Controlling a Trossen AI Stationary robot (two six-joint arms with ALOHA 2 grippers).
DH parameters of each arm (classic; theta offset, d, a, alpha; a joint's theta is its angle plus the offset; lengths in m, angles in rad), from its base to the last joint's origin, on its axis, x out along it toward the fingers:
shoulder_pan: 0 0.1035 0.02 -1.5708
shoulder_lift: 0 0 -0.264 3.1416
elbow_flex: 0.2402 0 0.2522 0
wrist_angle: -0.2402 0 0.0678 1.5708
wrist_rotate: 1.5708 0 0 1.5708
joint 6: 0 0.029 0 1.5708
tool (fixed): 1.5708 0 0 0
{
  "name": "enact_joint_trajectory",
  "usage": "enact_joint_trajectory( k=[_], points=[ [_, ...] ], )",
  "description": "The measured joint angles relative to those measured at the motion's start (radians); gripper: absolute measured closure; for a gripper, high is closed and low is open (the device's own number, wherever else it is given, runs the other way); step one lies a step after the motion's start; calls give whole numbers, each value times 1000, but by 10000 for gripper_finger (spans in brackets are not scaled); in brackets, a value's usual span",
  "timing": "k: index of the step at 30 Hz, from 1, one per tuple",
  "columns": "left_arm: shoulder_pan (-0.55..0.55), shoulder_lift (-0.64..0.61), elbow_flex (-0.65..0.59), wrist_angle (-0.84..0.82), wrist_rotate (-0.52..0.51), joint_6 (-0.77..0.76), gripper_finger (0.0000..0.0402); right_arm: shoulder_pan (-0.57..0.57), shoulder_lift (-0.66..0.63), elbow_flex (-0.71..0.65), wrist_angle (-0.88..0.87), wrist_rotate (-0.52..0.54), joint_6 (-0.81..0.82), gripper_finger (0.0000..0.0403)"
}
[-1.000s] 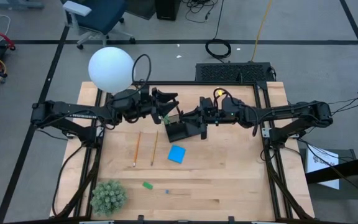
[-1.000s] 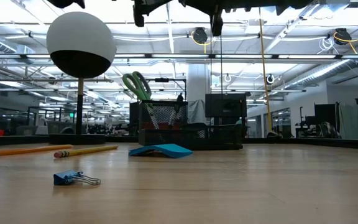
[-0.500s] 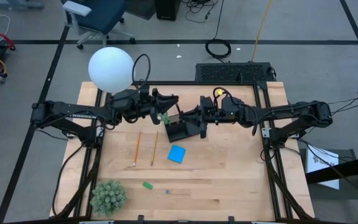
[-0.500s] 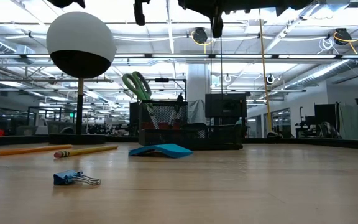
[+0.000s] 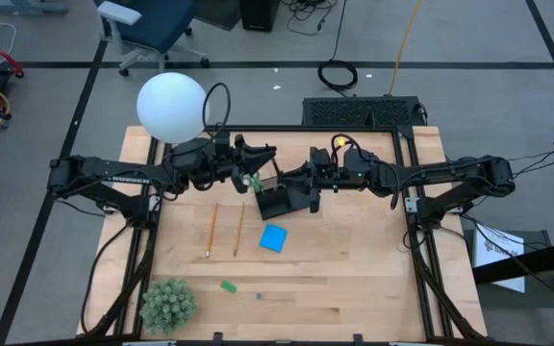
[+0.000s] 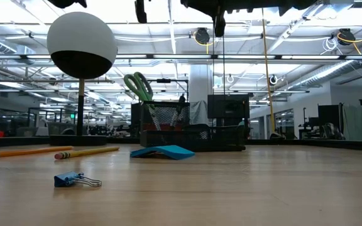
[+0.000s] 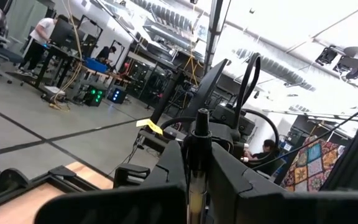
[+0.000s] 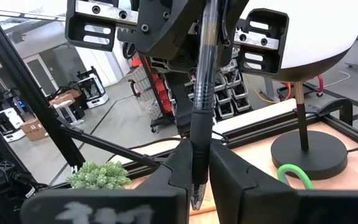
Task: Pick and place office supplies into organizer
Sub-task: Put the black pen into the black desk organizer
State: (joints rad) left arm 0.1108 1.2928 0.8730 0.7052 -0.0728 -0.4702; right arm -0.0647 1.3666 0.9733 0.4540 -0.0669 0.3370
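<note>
A dark pen (image 8: 202, 81) hangs above the table between my two grippers, which face each other over the black organizer (image 5: 282, 202). My left gripper (image 7: 197, 177) and my right gripper (image 8: 195, 171) are both shut on it. Green-handled scissors (image 6: 138, 85) stand in the organizer. Two pencils (image 5: 224, 229), a blue note pad (image 5: 273, 237), a green eraser (image 5: 228, 285) and a small blue clip (image 6: 74, 180) lie on the table. My left gripper pinches the pen between its two fingers, coming level from the table's left. The pen's end (image 7: 197, 124) sticks out past the fingers. The pen is clear of the table. My right gripper pinches the pen's other end (image 8: 194, 152) between its two fingers, coming level from the table's right. The pen runs on, away from the fingers, into the left gripper (image 8: 179, 25).
A white globe lamp (image 5: 171, 106) on a round black base stands at the far left, close behind my left arm. A fuzzy green plant ball (image 5: 167, 304) sits at the near left corner. Bare wood lies on the near right of the table.
My left gripper has shut on the pen that my right gripper holds. Both arms have kept their places above the organizer.
</note>
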Motion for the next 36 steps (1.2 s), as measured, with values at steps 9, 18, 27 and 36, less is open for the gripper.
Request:
enact_joint_trajectory(
  k=[9,18,27,36],
  points=[
    [0,0,0,2,-6,-7,386,0,0,0,6,11,5,348],
    [2,-13,0,3,3,-3,386,-3,0,0,-6,7,9,313],
    [1,-19,-1,-81,17,14,386,-14,0,0,-23,11,24,222],
    [0,-20,-1,-129,18,104,386,-41,-41,2,-42,11,44,178]
  ],
)
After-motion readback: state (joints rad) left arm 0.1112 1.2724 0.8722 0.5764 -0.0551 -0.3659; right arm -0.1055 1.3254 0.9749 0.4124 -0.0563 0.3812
